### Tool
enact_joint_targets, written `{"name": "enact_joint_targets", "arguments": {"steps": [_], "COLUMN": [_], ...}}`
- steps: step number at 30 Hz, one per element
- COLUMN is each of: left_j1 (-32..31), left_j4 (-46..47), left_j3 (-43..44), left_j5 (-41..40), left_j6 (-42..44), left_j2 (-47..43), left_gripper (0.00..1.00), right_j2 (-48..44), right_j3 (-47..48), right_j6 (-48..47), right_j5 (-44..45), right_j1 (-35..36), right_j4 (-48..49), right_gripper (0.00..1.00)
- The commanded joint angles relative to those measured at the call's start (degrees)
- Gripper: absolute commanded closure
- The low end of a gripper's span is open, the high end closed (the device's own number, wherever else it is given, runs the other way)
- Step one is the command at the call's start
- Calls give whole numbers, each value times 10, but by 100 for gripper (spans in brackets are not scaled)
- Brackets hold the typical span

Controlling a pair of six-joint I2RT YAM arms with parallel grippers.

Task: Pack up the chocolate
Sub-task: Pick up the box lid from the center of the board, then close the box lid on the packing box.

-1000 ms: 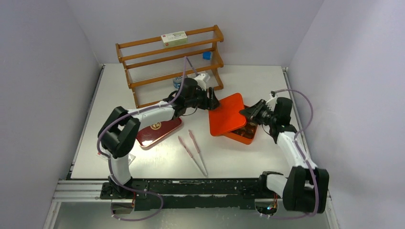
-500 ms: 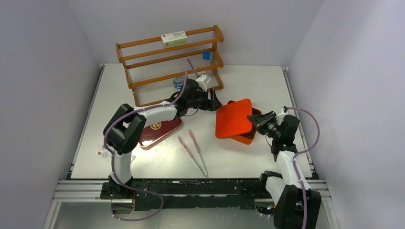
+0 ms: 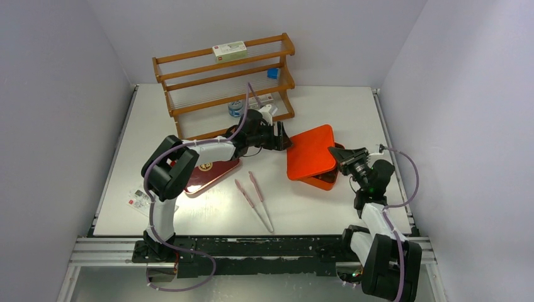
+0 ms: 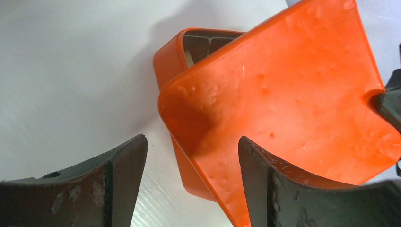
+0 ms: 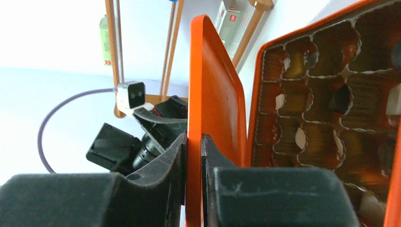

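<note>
White tabletop [image 3: 315,107], lilac walls [image 3: 56,94]; orange box [image 3: 327,182] holds chocolate [image 5: 341,98]. Right gripper [image 5: 194,142] clamps its tilted lid [image 3: 310,151]; left gripper [image 4: 191,142] gapes beside it.

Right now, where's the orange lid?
Top view, right of centre: the orange lid sits tilted over the orange box, its right edge pinched by the right end effector.

Glossy orange plastic lid [image 4: 283,94], wooden rack [image 3: 288,45]

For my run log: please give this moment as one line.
left gripper: open, near orange lid | right gripper: shut on orange lid edge | orange lid: tilted over orange box | orange box: partly uncovered
</note>
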Motion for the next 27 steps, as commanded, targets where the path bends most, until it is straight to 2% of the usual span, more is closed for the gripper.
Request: {"name": "enact_joint_targets", "arguments": {"steps": [1,11,13,20,23,27], "left_j1": [-2,-2,-2,-3,-2,-2], "left_j4": [53,52,52,75,81,87], "left_j3": [-1,11,18,35,39,46], "left_j5": [35,33,35,63,71,76], "left_j6": [-22,-34,-32,-44,-44,-43], "left_j2": [5,37,45,76,83,91], "left_gripper": [25,26,27,38,44,48], "right_j2": [26,60,61,50,40,24], "right_j3": [3,-15,-18,-30,-35,-31], "right_j6": [49,84,79,65,54,18], "right_j5": [9,53,57,73,82,82], "right_j1": [-7,-8,-8,-8,-8,-8], "right_j4": [102,151,133,107,88,13], "right_gripper": [97,98,98,97,92,76]}}
